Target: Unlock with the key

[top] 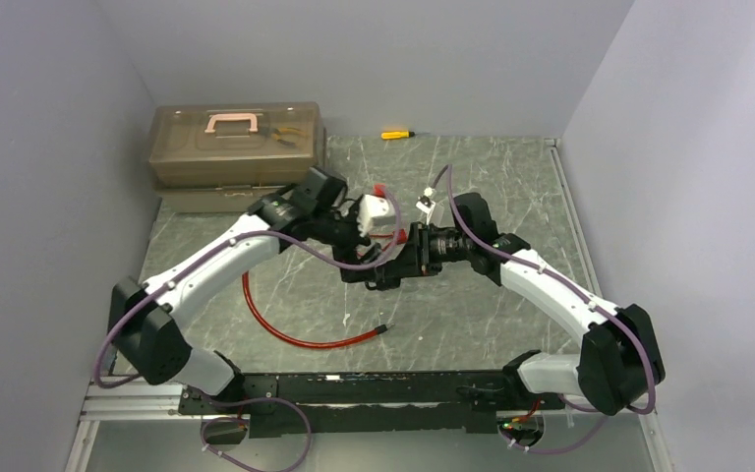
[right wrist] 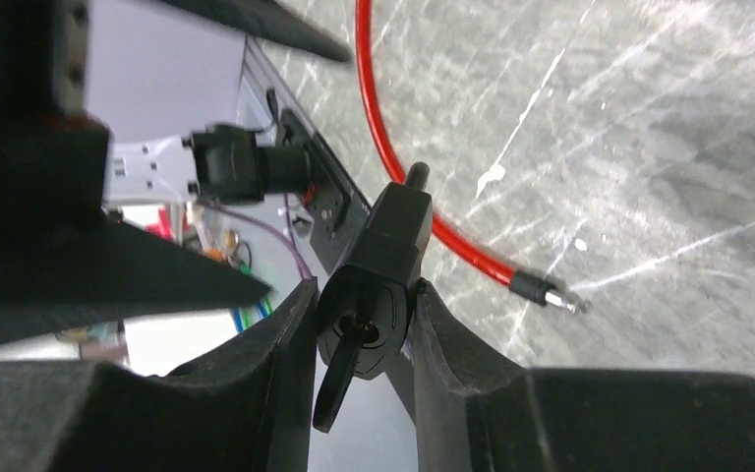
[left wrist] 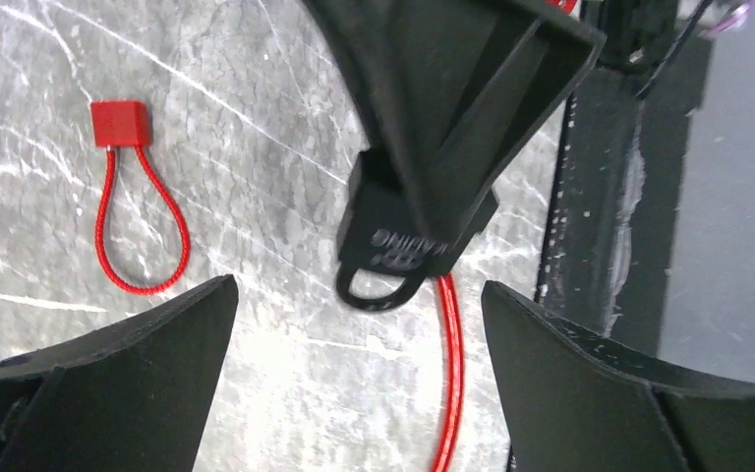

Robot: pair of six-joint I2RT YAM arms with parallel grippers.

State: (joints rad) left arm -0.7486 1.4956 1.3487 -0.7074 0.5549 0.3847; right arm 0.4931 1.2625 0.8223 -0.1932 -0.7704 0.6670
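Grey marbled table (top: 511, 295) lies below, with both arms meeting above its middle. The right claw (right wrist: 364, 315) is pressed tight on the small black lock (right wrist: 393, 226), held off the table with the key (right wrist: 332, 388) seated in its end. The left claw (left wrist: 356, 285) stands spread just before the key's loop, touching nothing. Lock and key look light, rigid and slick, so the flat loop is likely the place to pinch and twist. The springy red cable (top: 285, 329) lies loose on the table. How deep the key sits is hidden.

Robot lab test cell: plain grey partition walls (top: 39, 147), marbled tabletop (top: 511, 187), toolbox (top: 236, 147), screwdriver (top: 397, 134) at back edge.
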